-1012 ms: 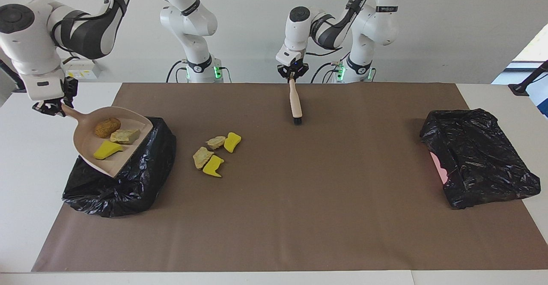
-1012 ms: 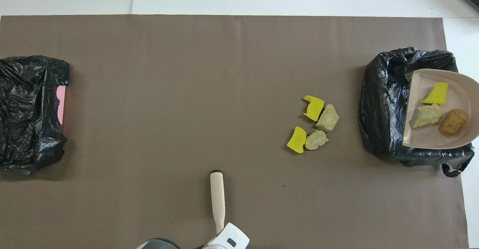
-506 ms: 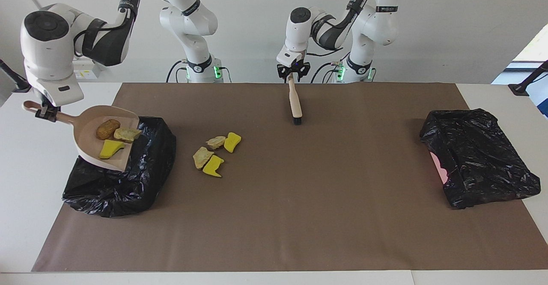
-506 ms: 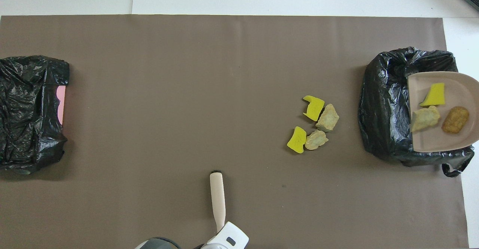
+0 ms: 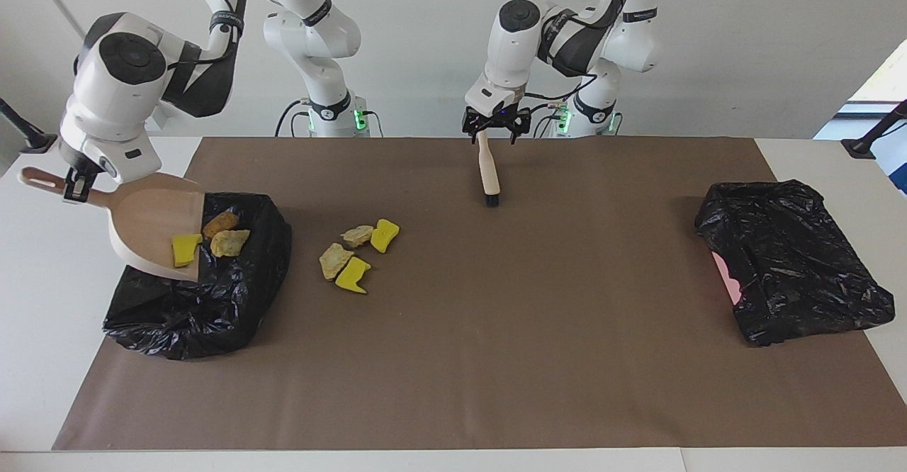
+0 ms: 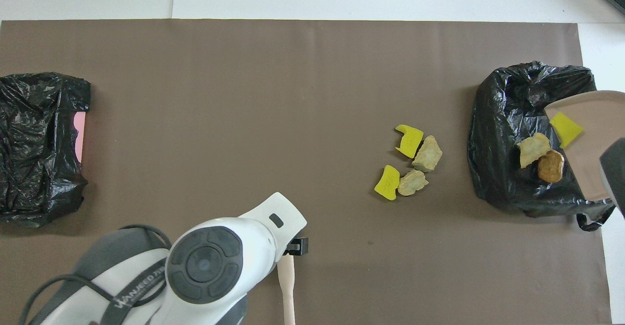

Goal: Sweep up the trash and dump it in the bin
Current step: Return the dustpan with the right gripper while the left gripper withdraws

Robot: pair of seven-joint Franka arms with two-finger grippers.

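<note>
My right gripper (image 5: 73,187) is shut on the handle of the pink-beige dustpan (image 5: 145,220), which it holds tilted steeply over the black-bagged bin (image 5: 205,302). A yellow lump of trash (image 5: 186,249) clings to the pan's lip. A tan lump (image 5: 228,242) and a golden-brown lump (image 5: 220,222) lie in the bag's mouth. Several more lumps (image 5: 354,254), yellow and tan, sit on the brown mat beside the bin. The brush (image 5: 487,171) lies on the mat, handle pointing away from the robots. My left gripper (image 5: 494,130) is open, raised well above it.
A second black bag (image 5: 790,259) with pink showing at its edge lies at the left arm's end of the mat. The brown mat (image 5: 538,330) covers most of the white table. My left arm's wrist (image 6: 210,261) hides the mat beneath it in the overhead view.
The right arm tipped the dustpan much steeper, and the tan and golden-brown lumps slid off into the bag. The left gripper opened off the brush handle and its arm swung higher.
</note>
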